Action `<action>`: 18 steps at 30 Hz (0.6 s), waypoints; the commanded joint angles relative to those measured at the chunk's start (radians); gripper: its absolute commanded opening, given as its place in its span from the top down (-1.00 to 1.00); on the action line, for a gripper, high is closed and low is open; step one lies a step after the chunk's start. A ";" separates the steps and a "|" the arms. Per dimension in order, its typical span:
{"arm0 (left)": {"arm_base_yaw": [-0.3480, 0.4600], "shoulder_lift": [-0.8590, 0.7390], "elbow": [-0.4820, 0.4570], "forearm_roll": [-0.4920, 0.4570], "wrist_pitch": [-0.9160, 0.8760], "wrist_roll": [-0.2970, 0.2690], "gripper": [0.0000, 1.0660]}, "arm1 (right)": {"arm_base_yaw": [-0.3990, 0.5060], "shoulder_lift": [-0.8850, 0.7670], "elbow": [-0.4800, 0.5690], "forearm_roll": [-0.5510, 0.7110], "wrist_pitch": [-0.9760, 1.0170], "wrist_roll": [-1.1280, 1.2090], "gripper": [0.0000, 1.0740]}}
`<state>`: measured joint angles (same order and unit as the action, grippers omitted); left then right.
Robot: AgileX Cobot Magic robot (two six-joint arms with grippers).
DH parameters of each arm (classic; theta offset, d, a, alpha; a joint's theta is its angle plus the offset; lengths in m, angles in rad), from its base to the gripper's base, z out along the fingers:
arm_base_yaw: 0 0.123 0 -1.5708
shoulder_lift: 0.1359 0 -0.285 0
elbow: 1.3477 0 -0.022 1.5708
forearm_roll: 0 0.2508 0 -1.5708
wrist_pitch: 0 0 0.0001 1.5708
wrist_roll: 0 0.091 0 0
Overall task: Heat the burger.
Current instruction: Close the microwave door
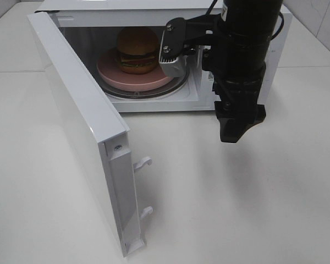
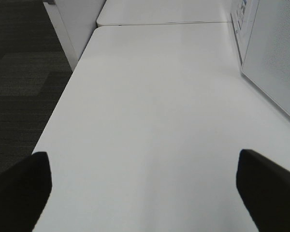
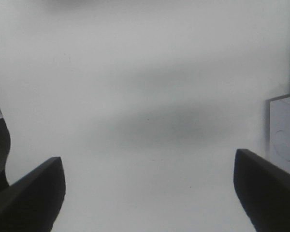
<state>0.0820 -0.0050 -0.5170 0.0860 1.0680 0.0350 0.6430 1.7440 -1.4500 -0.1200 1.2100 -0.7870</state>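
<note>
The burger (image 1: 137, 49), with a domed brown bun, sits on a round pink plate (image 1: 113, 74) inside the open microwave (image 1: 154, 105). My right gripper (image 1: 237, 132) hangs pointing down in front of the microwave's right side, outside the cavity and above the table. In the right wrist view the right gripper (image 3: 147, 166) is open, with only white table between its fingers. My left gripper (image 2: 142, 159) is open over bare table in the left wrist view; it does not show in the exterior high view.
The microwave door (image 1: 77, 110) stands swung wide open to the left, its latch hooks (image 1: 144, 163) pointing toward the right arm. A white microwave wall (image 2: 275, 63) shows in the left wrist view, with dark floor (image 2: 19, 72) beyond the table edge.
</note>
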 commanded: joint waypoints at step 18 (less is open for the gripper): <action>-0.006 -0.006 0.002 0.004 -0.009 -0.004 -0.83 | -0.255 -0.299 0.310 0.015 -0.009 0.697 -0.71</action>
<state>0.0820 -0.0050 -0.5170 0.0860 1.0680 0.0350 0.4000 1.4540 -1.1500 -0.1100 1.1990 -0.1270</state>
